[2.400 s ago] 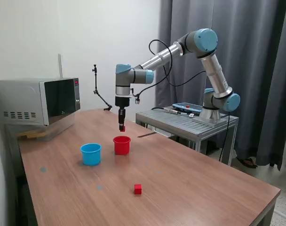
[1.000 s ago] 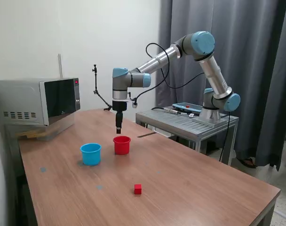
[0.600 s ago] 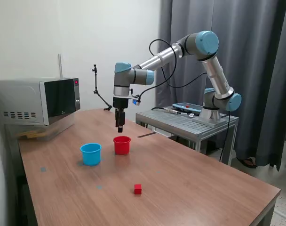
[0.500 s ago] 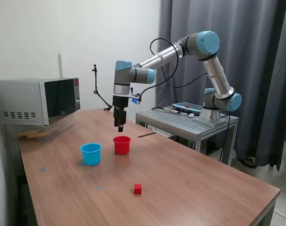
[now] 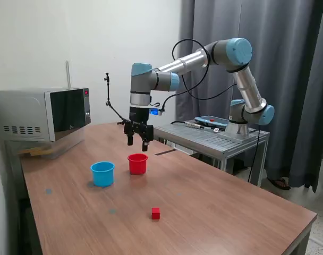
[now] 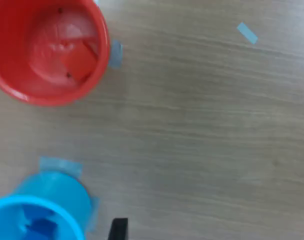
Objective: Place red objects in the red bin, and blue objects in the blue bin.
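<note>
The gripper (image 5: 138, 140), jaws now spread and empty, hangs over bare table, to the side of the red bin (image 5: 137, 163), having let go the red cube (image 6: 78, 61) it carried seconds ago; that cube lies inside the bin. Dark blue cubes (image 6: 38, 222) sit in the blue bin (image 5: 102, 173). One red cube (image 5: 155, 213) remains on the table (image 5: 230, 212), lower centre

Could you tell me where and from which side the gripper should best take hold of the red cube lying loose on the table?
Probably from straight above, closing the fingers on two opposite flat side faces of the red cube. It rests flat on the wooden table, apart from both cups, so nothing crowds it. The gripper hangs open over bare table, beside the cups.
</note>
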`<state>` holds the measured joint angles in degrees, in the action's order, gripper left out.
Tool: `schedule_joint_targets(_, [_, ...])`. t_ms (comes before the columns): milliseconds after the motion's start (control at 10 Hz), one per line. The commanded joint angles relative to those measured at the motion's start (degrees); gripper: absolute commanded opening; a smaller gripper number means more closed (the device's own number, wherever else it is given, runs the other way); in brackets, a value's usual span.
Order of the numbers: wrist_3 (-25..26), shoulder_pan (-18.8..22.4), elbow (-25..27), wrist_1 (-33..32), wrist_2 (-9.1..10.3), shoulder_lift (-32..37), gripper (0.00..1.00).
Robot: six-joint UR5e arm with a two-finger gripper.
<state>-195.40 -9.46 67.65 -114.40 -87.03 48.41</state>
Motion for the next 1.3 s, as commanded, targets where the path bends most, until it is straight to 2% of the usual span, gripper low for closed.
schedule_joint_targets(0, [-10.5,1.8,-5.5,6.4,-0.07,-2.1,1.00])
schedule_joint_targets(200, [-17.3,3.0,-8.9,10.7,-0.42,-2.9,1.00])
schedule_joint_targets(400, [-20.8,4.6,-15.2,17.6,-0.51,-4.5,1.00])
schedule_joint_targets(600, [-23.9,6.2,-21.2,18.9,-0.77,-8.0,1.00])
schedule_joint_targets(700, [-25.6,7.3,-22.3,22.3,-1.30,-9.5,1.00])
schedule_joint_targets(800, [-25.9,7.4,-23.4,23.3,-3.04,-10.9,1.00])
schedule_joint_targets(1200, [-27.7,9.6,-30.4,23.9,-4.02,-15.9,1.00])
